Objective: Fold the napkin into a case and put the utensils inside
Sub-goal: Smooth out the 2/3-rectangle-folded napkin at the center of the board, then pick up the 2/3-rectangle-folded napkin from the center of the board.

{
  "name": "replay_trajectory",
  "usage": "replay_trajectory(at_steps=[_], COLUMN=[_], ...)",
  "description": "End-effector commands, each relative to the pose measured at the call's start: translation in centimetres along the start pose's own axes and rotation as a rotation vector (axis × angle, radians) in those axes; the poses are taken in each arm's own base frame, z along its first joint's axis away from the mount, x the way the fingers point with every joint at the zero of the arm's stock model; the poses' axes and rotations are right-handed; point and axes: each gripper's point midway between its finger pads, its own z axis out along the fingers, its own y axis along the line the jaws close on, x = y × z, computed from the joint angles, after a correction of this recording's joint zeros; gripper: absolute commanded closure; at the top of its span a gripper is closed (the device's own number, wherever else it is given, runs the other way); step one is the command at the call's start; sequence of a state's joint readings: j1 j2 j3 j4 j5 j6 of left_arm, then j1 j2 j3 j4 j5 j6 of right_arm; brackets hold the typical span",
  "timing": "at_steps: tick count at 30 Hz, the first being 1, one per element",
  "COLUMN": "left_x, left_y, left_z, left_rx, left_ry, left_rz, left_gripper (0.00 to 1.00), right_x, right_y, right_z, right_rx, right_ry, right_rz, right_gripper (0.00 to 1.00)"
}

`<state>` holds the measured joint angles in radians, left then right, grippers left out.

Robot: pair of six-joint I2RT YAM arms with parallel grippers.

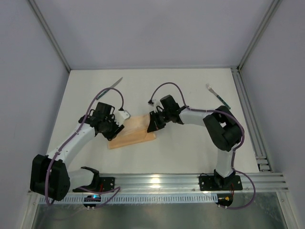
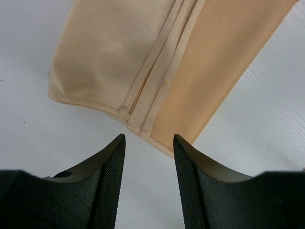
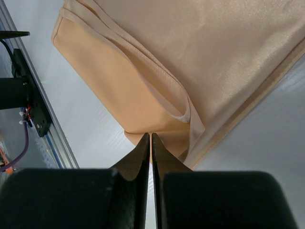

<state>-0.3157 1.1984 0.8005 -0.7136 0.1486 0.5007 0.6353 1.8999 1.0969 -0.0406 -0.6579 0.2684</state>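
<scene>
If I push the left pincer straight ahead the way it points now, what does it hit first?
Most likely the napkin: its folded, hemmed edge lies just ahead of the open left pincer, in line with the gap. Depth is unclear, so the tips might touch the table first.

Napkin (image 1: 133,134) on table (image 1: 190,152) centre; knife (image 1: 116,84) behind it, left; fork (image 1: 219,97) behind, right; both apart from napkin.

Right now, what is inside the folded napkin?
Nothing shows: the knife and fork lie bare on the table, far from the napkin. Only cloth layers show at its open edges; deeper between the folds is covered.
</scene>
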Motion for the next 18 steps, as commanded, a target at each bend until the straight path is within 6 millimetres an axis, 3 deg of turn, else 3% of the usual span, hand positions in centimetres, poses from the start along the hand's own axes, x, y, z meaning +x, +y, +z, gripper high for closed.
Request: replay_trajectory(at_steps=[1,4,7,10,13,15,18], left_x=[0.5,0.3,-0.7,-0.7,-0.8,-1.6,-2.4], left_y=[1.3,2.4,4.1,6.8,8.7,9.0,9.7], left_z=[0.2,0.3,0.0,-0.6,-0.9,-0.3,0.8], left_rx=[-0.016,-0.048,-0.058,-0.084,-0.125,-0.114,-0.088], left_ry=[0.05,0.035,-0.007,-0.049,-0.087,-0.122,-0.133], left_rz=[-0.066,-0.119,-0.18,-0.3,-0.352,-0.345,-0.336], left_gripper=[0.52,0.51,0.51,0.5,0.46,0.44,0.42], right_x=[-1.7,-2.9,-4.2,-4.7,-4.9,-5.3,-5.4], right_y=[1.3,2.7,5.5,7.1,6.9,6.1,6.9], right_z=[-0.2,-1.0,-2.0,-2.0,-1.2,-0.8,-0.1], right_rx=[-0.038,-0.064,-0.097,-0.089,-0.038,-0.004,-0.036], right_ry=[-0.042,-0.069,-0.08,-0.071,-0.052,-0.054,-0.029], right_rz=[-0.029,-0.091,-0.215,-0.373,-0.456,-0.462,-0.472], right_gripper=[0.92,0.89,0.85,0.77,0.64,0.63,0.64])
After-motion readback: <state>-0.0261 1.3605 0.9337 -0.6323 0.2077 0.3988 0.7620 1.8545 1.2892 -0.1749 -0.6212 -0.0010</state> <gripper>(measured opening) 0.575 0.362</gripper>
